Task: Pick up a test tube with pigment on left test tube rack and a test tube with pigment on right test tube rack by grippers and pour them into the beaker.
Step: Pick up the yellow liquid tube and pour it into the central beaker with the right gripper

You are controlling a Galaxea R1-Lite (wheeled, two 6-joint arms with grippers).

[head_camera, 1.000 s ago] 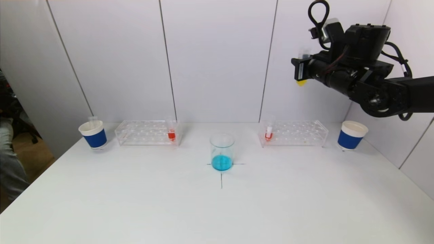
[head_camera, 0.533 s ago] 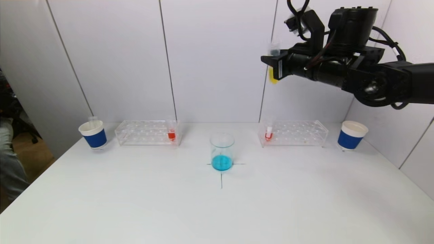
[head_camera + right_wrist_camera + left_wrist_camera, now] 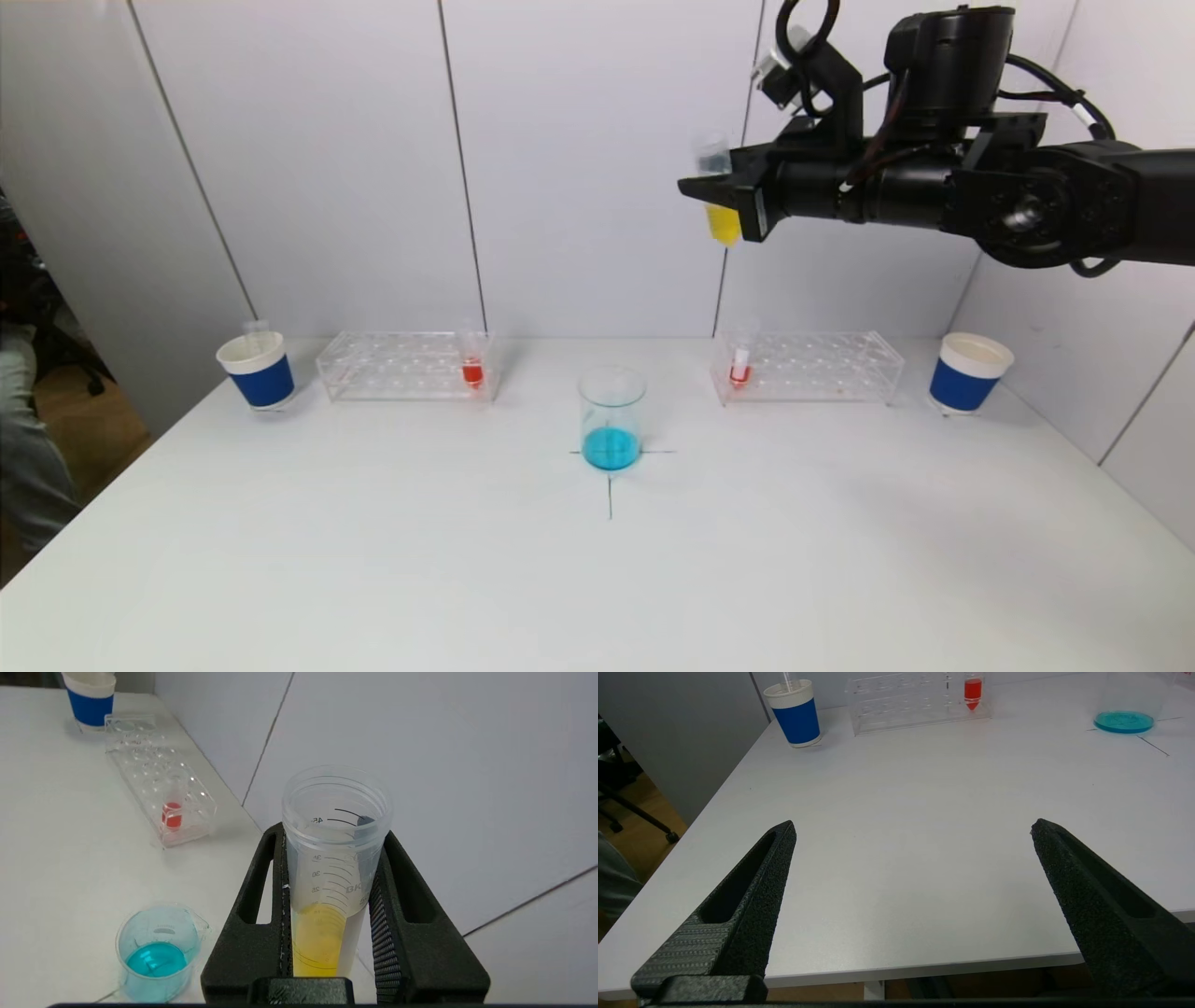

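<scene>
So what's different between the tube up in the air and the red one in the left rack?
The held tube has yellow liquid; the left rack's tube has red. The yellow tube is clamped in the right tool, high above the table; the red tube stands in the left rack. From the head view, the yellow tube is off to the beaker's right, the red tube to its left. Both are clear, upright and uncapped.

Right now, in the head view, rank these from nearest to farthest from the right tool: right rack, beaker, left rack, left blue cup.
The right tool, shut on the yellow test tube, hangs high above the table.
1. Right rack, almost straight below.
2. Beaker, centre, toward the robot's left.
3. Left rack, further left.
4. Left blue cup, at the table's left edge.
</scene>
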